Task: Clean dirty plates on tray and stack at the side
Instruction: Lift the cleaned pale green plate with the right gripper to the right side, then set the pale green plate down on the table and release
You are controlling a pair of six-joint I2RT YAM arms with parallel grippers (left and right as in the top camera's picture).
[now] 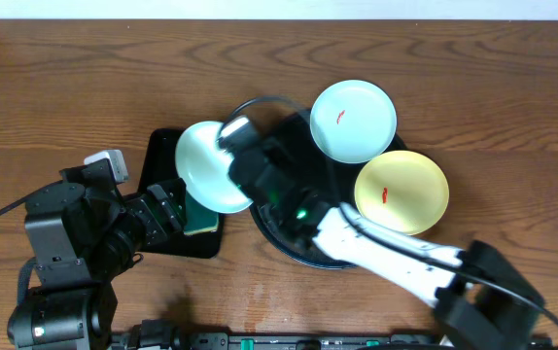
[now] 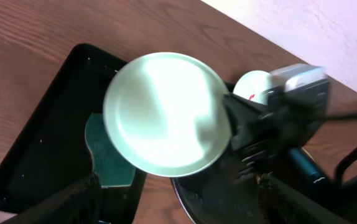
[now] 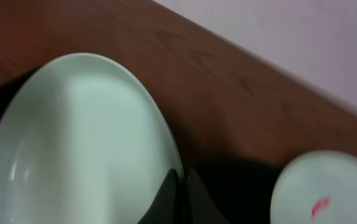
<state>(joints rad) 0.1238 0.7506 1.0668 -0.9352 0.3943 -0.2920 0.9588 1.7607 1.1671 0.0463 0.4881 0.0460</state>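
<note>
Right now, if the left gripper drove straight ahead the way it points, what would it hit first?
Probably the pale mint round plastic plate that the right gripper holds by its rim; the green sponge lies lower, so depth is unclear.

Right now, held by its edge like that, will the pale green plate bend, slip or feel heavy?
Probably stiff: the plate shows no sag though the right pincer grips only its rim. Likely light, since one edge pinch carries it. Its glossy surface suggests it could slip.
</note>
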